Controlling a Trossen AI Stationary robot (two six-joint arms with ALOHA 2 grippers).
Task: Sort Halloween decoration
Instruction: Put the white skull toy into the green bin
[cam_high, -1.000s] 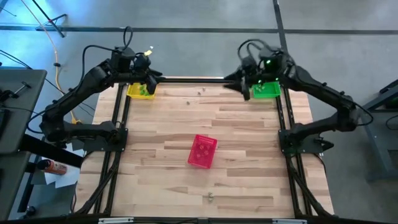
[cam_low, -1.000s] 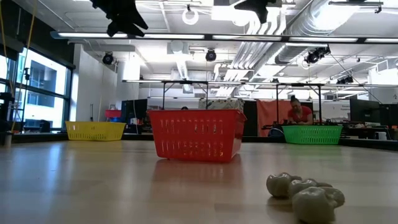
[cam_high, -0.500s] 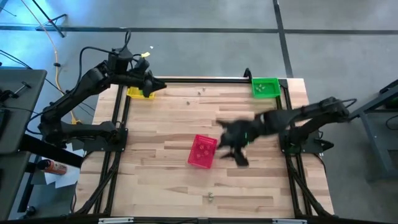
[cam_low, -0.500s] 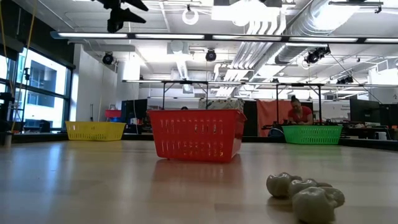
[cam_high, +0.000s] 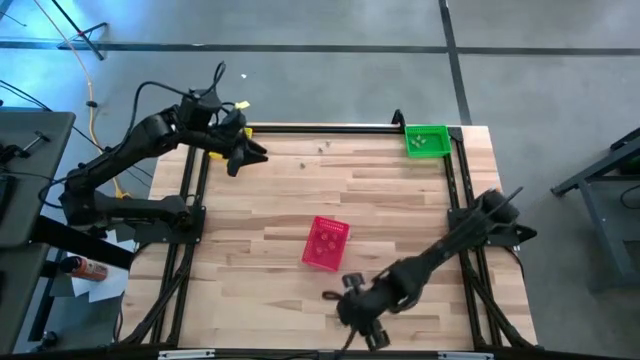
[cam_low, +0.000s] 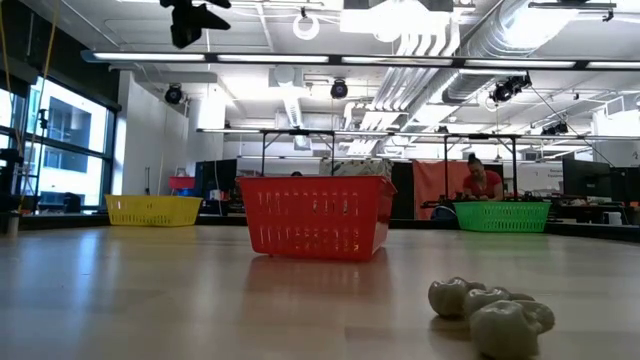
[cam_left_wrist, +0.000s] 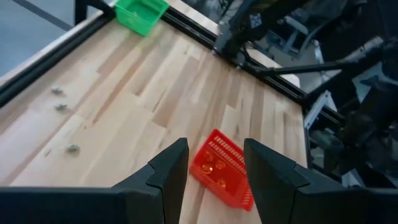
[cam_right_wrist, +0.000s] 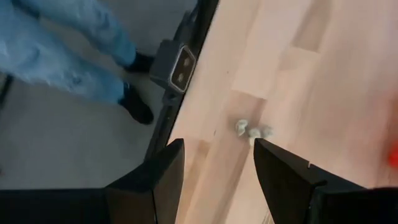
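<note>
- At the near edge of the worktop (cam_high: 400, 200), the right pincer (cam_high: 362, 322) hangs low with its fingers spread and nothing between them.
- Just ahead of it in the right wrist view lies a small pale cluster of trinkets (cam_right_wrist: 253, 130), loose on the wood close to the worktop's edge; the low view shows the same cluster (cam_low: 492, 314) as rounded pale pieces touching one another.
- The red basket (cam_high: 326, 243) stands mid-worktop, tilted to the boards' grain, with a few small pieces inside.
- The green basket (cam_high: 427, 140) sits in the far right corner, also holding small pieces.
- The yellow basket (cam_low: 153, 209) sits in the far left corner, largely hidden under the left arm in the high view.
- The left pincer (cam_high: 243, 157) hovers near that corner, fingers spread and empty.
- Three more tiny trinkets (cam_left_wrist: 60, 107) lie scattered along the far side of the worktop.
- Risk: the cluster is small and lies near the edge, so a descent off centre may nudge pieces over the side.
- Risk: the pieces touch, so closing on one may drag or scatter its neighbours.
- Risk: the pale colour makes the cluster hard to judge.
</note>
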